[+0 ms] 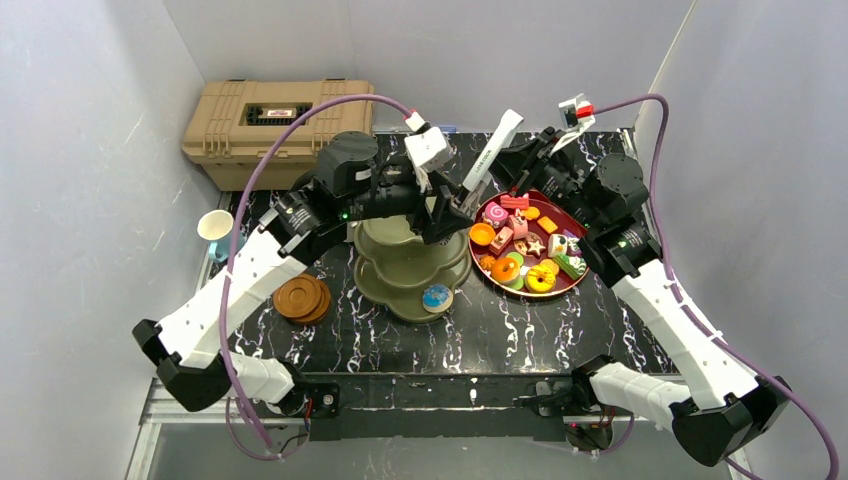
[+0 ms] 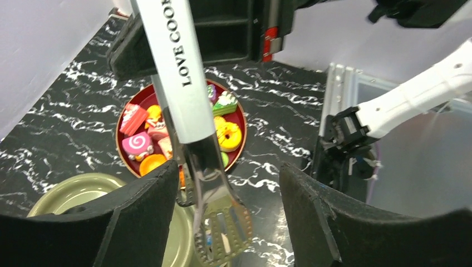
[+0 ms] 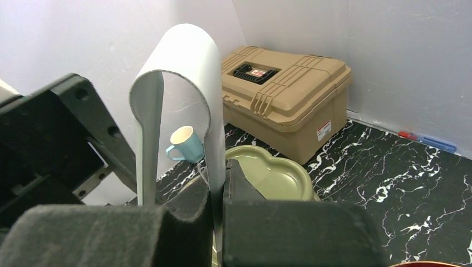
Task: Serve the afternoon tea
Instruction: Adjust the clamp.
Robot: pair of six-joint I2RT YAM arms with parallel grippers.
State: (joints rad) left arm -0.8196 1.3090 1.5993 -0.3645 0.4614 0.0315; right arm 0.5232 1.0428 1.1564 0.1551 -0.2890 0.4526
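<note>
The olive-green tiered stand (image 1: 400, 270) stands mid-table with one round blue pastry (image 1: 437, 297) on its lowest tier; its black knob is hidden under my left arm. Several colourful toy pastries (image 1: 520, 250) lie on the dark-red plate (image 1: 577, 283) to its right. My right gripper (image 1: 497, 165) is shut on one arm of white tongs (image 3: 183, 83). My left gripper (image 2: 227, 167) is open, with the tongs' metal tips (image 2: 222, 222) hanging between its fingers over the stand's edge (image 2: 72, 192). The white-and-blue cup (image 1: 215, 228) and wooden saucers (image 1: 303, 297) sit at the left.
A tan toolbox (image 1: 275, 125) stands at the back left, also in the right wrist view (image 3: 284, 103). White walls close in the table on three sides. A small red-and-blue tool (image 3: 428, 142) lies by the back wall.
</note>
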